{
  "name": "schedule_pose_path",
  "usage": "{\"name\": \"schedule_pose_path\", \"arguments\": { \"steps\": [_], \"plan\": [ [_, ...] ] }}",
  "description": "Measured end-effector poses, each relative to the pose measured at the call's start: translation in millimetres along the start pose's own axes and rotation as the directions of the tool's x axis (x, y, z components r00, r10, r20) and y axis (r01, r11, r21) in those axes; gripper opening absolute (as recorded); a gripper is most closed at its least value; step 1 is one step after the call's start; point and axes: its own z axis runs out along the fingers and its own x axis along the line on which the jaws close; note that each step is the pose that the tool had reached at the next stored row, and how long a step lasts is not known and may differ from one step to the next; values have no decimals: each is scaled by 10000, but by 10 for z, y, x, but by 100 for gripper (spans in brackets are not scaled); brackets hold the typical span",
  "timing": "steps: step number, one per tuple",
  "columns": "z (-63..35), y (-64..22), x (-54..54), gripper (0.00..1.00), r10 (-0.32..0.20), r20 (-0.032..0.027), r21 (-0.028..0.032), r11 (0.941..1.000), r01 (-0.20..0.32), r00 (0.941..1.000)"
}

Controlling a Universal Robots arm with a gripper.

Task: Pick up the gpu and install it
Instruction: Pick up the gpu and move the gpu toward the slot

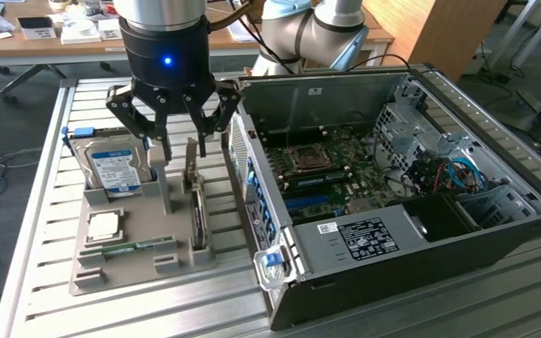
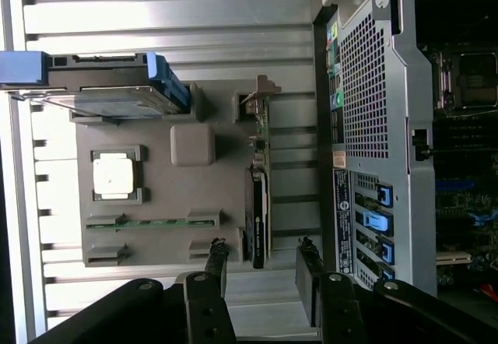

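The gpu [image 1: 196,215] stands on its edge in a slot of the grey holder tray [image 1: 139,271], its silver end bracket [image 1: 191,160] at the far end. In the wrist view the gpu [image 2: 259,196] is a thin dark card seen edge-on. My gripper [image 1: 178,148] hangs above the card's near end, open, with nothing between its fingers. In the wrist view my gripper [image 2: 262,254] has one fingertip on each side of the card's line. The open computer case [image 1: 393,211] lies just to the exterior view's right of the tray, motherboard [image 1: 332,172] exposed.
On the tray stand a silver hard drive [image 1: 115,170], a CPU chip [image 1: 104,225] and a green RAM stick [image 1: 129,248]. The case's perforated rear wall [image 2: 366,103] is close beside the gpu. The table top is slatted metal [image 1: 45,211].
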Motion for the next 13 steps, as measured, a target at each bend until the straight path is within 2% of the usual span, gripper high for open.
{"name": "schedule_pose_path", "arguments": {
  "steps": [7, 13],
  "plan": [
    [9, 0, 0, 49, 0, 2, -3, 10000, 0, 10000],
    [84, -4, 2, 49, 1, -2, -1, 10000, -1, 10000]
  ]
}}
